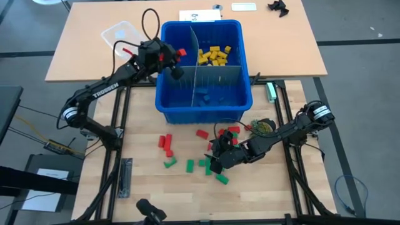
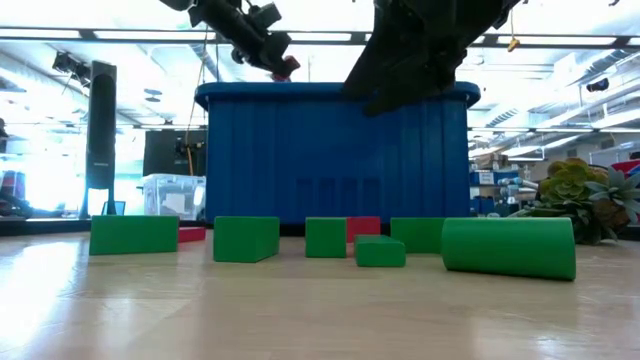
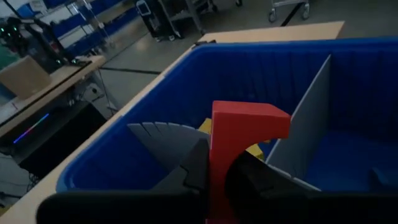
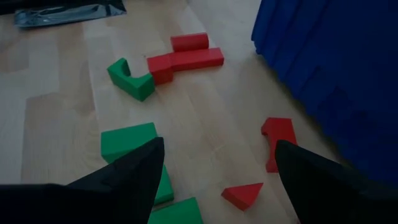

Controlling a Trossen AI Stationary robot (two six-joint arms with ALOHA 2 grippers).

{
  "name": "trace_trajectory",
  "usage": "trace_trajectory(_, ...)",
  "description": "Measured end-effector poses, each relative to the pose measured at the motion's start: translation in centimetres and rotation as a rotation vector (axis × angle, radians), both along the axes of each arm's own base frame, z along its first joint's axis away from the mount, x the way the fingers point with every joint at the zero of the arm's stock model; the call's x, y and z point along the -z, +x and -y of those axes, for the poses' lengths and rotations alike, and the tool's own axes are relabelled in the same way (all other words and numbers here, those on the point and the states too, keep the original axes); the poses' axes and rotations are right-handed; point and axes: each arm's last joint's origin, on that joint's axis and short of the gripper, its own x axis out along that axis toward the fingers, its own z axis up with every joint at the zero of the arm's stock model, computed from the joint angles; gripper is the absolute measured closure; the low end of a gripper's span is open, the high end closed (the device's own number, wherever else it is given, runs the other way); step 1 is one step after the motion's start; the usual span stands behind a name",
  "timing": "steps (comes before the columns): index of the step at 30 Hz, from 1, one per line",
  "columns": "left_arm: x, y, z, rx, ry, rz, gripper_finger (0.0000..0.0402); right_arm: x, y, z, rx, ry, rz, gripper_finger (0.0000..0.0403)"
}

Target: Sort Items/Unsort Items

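A big blue bin [image 1: 237, 107] with grey dividers [image 1: 219, 76] stands at the table's far middle. It holds yellow items [image 1: 214, 55] at the far right and blue ones [image 1: 209, 97] at the near right. My left gripper [image 1: 175, 60] is shut on a red block [image 1: 181, 52] above the bin's far-left compartment. Red items [image 1: 165, 142] and green items [image 1: 190, 165] lie flat on the table in front of the bin. My right gripper [image 4: 217, 180] hangs open above them, over a red wedge [image 4: 244, 194], with nothing between its fingers. My left gripper pinches the red block's lower part [image 3: 219, 163] between its two fingers [image 3: 196, 165]. It comes from the table's left side, nearly level and slanting a little down. The block sticks out past the fingertips, lifted clear above the bin [image 3: 155, 93].
On the wooden table behind the bin are a clear plastic tub [image 1: 120, 32] and papers [image 1: 200, 15]. A small green plant sits to the right of the bin's near corner. Bare tabletop shows at the near left [image 1: 150, 187].
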Motion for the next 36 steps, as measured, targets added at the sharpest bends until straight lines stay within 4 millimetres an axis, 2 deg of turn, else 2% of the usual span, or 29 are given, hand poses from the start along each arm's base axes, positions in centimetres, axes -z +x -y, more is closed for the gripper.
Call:
trace_trajectory(5, 0.2, 0.0, -0.3, -0.019, -0.038, 0.029, 0.0355, 0.0, 0.0, -0.1, -0.014, 0.012, -0.005, 0.0098)
trace_trajectory(11, 0.1, -1.4, -2.0, -0.109, -0.090, 0.123, 0.0355, 0.0, 0.0, 0.0, -0.014, 0.012, -0.005, 0.0098)
trace_trajectory(18, 2.6, -1.2, -4.2, -0.104, -0.217, 0.091, 0.0355, 0.0, 0.3, 0.9, -0.027, -0.058, -0.032, 0.0098)
trace_trajectory(23, 4.1, -0.3, -3.6, -0.044, -0.306, 0.023, 0.0355, -0.1, 0.7, 2.1, -0.075, -0.131, -0.070, 0.0098)
trace_trajectory(25, 4.5, 0.2, -2.8, -0.019, -0.345, 0.001, 0.0355, -0.8, 0.7, 2.7, -0.113, -0.165, -0.073, 0.0098)
trace_trajectory(29, 4.9, 1.3, -1.1, 0.034, -0.391, -0.046, 0.0355, -4.0, -0.2, 4.7, -0.130, -0.248, -0.017, 0.0098)
trace_trajectory(33, 5.0, 2.1, 0.0, 0.048, -0.389, -0.070, 0.0355, -7.3, -0.8, 8.5, -0.060, -0.308, 0.082, 0.0098)
trace_trajectory(36, 4.9, 2.4, 0.3, 0.024, -0.356, -0.062, 0.0355, -8.8, -0.9, 11.7, -0.021, -0.302, 0.158, 0.0098)
